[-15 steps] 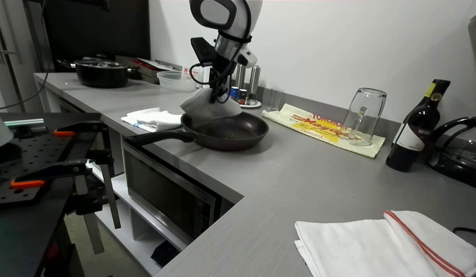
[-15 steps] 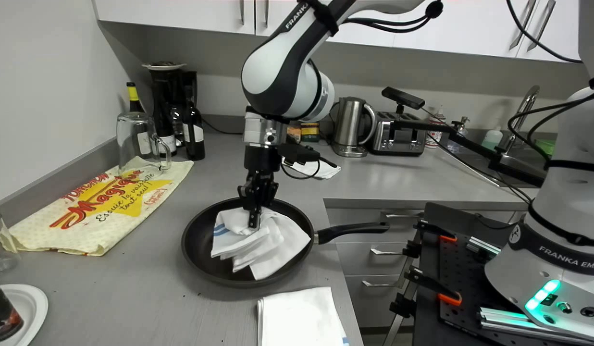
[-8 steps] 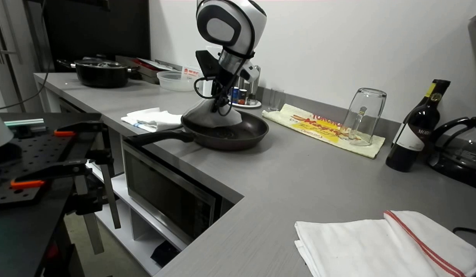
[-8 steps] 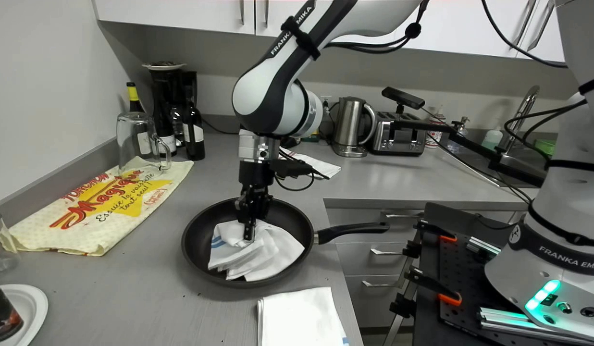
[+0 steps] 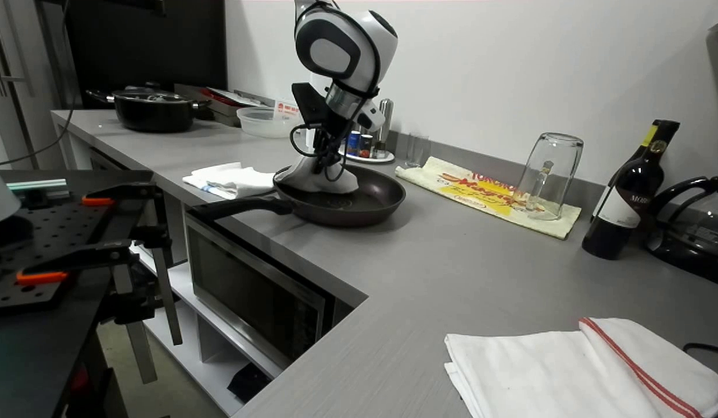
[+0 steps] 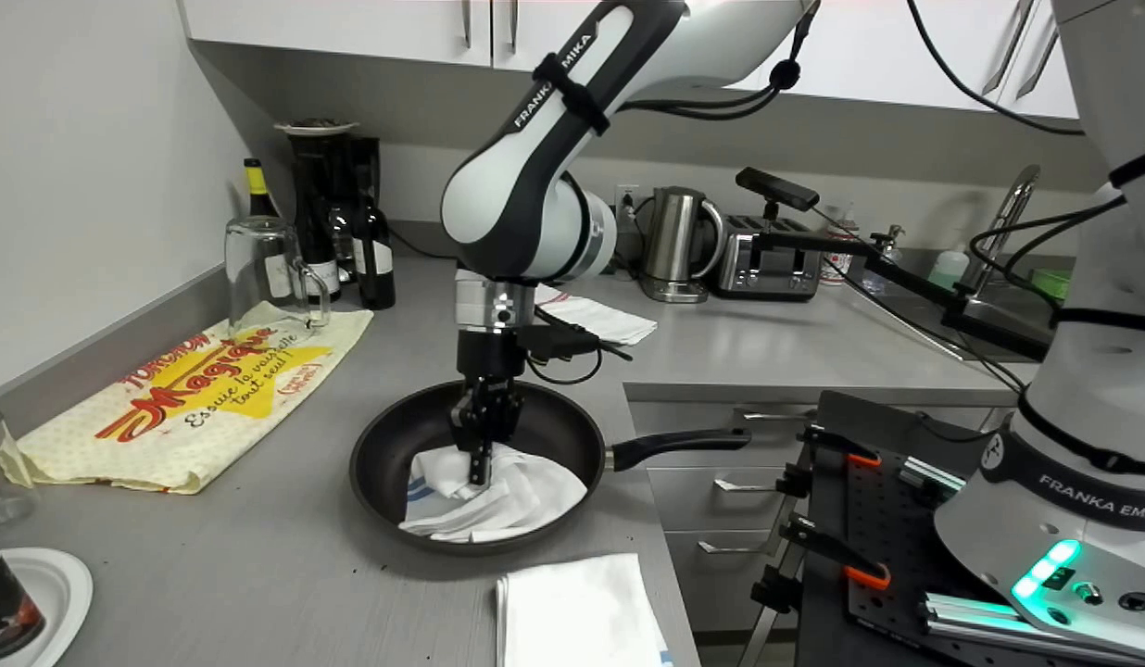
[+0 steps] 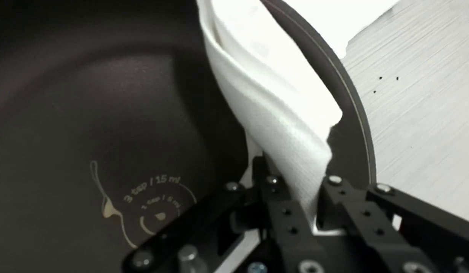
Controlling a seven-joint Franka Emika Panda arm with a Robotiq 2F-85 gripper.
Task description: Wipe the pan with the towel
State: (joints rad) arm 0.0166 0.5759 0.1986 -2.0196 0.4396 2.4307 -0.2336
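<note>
The black pan sits on the grey counter; it shows in both exterior views (image 5: 365, 212) (image 6: 378, 463) and in the wrist view (image 7: 86, 102). A pale smear (image 7: 109, 209) lies on its floor beside printed markings. My gripper (image 7: 297, 176) is shut on the white towel (image 7: 272, 102), a fold of which stands between the fingers. In the exterior views the gripper (image 5: 327, 171) (image 6: 480, 474) points down inside the pan. The bunched towel (image 5: 309, 180) with a blue stripe (image 6: 531, 496) spreads on the pan floor. The fingertips are partly hidden by the cloth.
A folded white towel (image 6: 582, 611) lies beside the pan. The pan's handle (image 6: 679, 445) juts past the counter edge. A yellow cloth (image 6: 202, 398) bears an upturned glass mug (image 6: 271, 269). A red-striped towel (image 5: 568, 366), wine bottle (image 5: 626, 191) and plate (image 6: 58, 602) stand farther off.
My gripper has moved down into the pan and slightly toward the folded towel's side. The held towel has sunk and bunched up against the pan floor. The pan has not visibly moved.
</note>
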